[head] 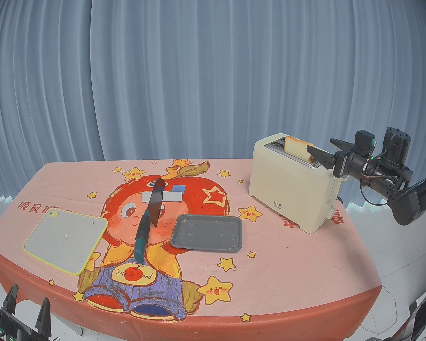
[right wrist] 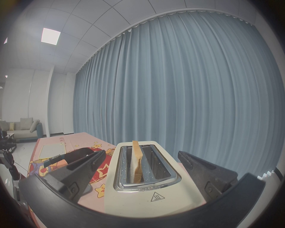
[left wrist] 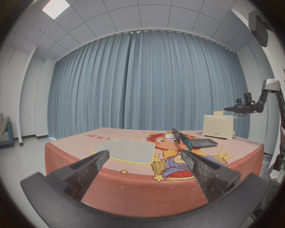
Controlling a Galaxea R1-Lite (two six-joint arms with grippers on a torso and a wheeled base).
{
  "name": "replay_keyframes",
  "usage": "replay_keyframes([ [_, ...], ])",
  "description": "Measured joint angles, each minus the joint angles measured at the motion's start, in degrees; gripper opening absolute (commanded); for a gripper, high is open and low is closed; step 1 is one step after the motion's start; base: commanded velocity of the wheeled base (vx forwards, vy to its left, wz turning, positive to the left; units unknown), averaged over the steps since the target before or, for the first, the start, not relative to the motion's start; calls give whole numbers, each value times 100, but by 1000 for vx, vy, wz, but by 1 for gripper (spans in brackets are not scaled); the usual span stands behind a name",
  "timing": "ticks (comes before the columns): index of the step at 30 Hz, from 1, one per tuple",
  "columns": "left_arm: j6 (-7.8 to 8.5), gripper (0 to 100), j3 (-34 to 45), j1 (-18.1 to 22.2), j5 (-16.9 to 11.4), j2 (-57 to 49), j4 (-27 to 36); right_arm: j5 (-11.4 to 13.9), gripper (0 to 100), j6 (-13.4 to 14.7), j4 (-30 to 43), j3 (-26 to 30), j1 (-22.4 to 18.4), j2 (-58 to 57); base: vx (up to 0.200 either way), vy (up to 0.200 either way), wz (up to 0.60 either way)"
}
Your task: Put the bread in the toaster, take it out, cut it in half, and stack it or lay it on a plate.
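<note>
The bread [head: 298, 148] stands upright in the cream toaster [head: 288, 191] (its top protruding).

Light is bright and even, falling from lit ceiling panels [left wrist: 55, 8] high above the left gripper [left wrist: 145, 152] and the right gripper [right wrist: 141, 153]; shadows on the tablecloth [head: 275, 275] are faint and soft-edged, a thin one under the tray [head: 207, 232], another at the foot of the toaster [head: 290, 184] below the right gripper. The curtain [head: 213, 75] folds bow outward toward the edges; both wrist views curve strongly and darken to black at their corners; the toaster's metal slot rim [right wrist: 148, 181], just ahead of the right gripper, carries a mild sheen.
</note>
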Motion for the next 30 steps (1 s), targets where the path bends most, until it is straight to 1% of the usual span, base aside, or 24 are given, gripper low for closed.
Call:
replay_keyframes([
  [2,0,100,0,0,2,0,0,-76,100,95,17,-22,0,-35,0,0,0],
  [6,0,100,0,0,0,0,4,-457,100,383,66,-107,6,-176,0,0,0],
  [9,0,100,0,0,0,0,4,-541,100,450,88,-107,12,-328,0,0,0],
  [10,0,100,0,0,0,0,4,-552,0,456,91,-72,15,-383,0,0,0],
  [17,2,100,0,-2,0,0,2,-583,0,544,134,505,44,-903,0,0,0],
  [26,0,100,0,-5,2,0,2,-552,0,588,690,1762,129,-1803,0,0,0],
  [30,0,100,0,-5,0,0,2,-533,0,621,994,2295,12,-2077,0,0,0],
])
